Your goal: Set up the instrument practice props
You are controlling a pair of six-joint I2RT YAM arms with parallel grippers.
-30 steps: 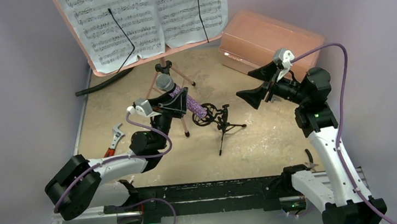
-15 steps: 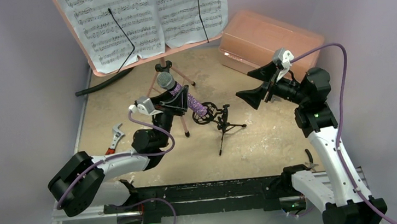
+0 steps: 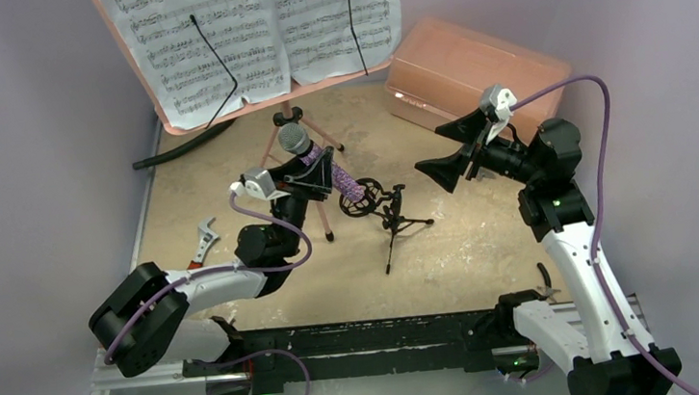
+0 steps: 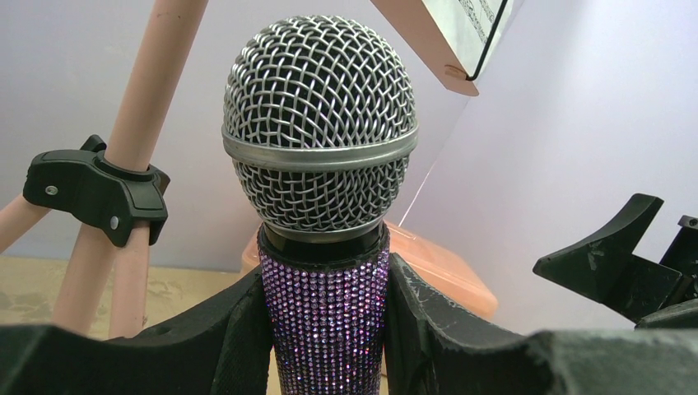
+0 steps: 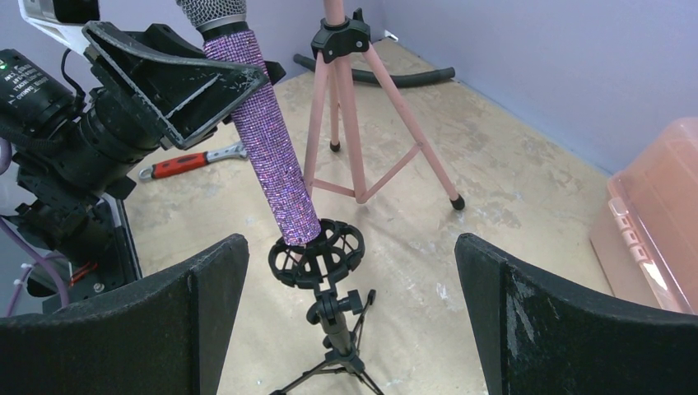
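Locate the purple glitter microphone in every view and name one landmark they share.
Top external: left of centre, microphone slanting from the left end effector down to the ring mount.
Left wrist: fills the centre, mesh head up.
Right wrist: upper left, tail at the ring mount.
Shared landmark: the pink stand legs.
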